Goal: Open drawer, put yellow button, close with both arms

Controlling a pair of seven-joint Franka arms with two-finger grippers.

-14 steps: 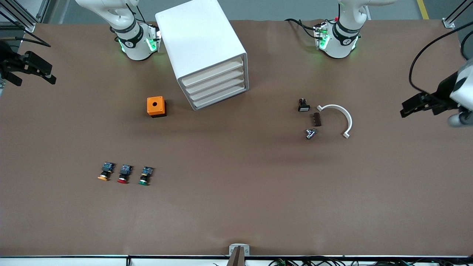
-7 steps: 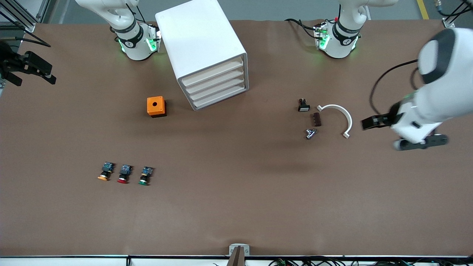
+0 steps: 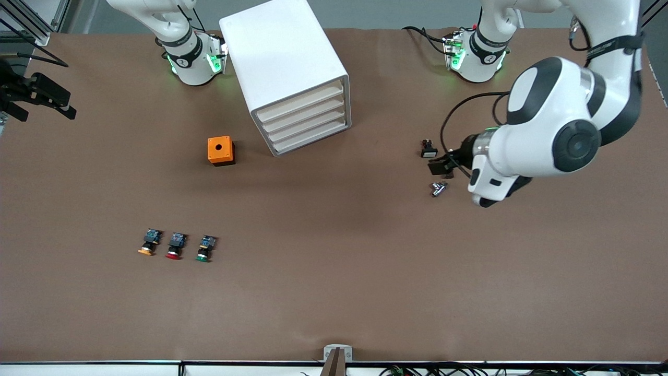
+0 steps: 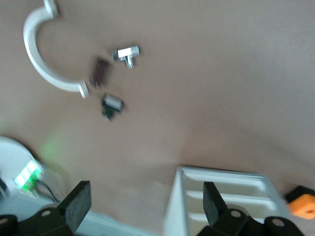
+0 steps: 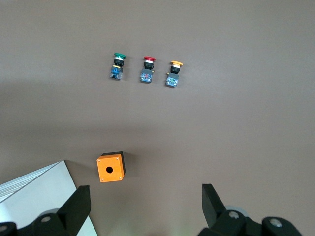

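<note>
While right gripper (image 3: 44,96) waits spread and empty at table (image 3: 334,292) edge, left gripper (image 3: 441,166) hangs spread, empty, over small parts; yellow button (image 3: 147,243) on brown mat, well apart from closed drawer (image 3: 300,103).

Even overhead light, soft shadows on brown table (image 3: 334,292); left wrist view motion-blurred; front, right wrist views sharp.

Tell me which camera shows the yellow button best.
The right wrist view: the yellow button lies unobstructed, cap and body distinct. The front view shows it smaller, beside the red one. The left wrist view misses it.
</note>
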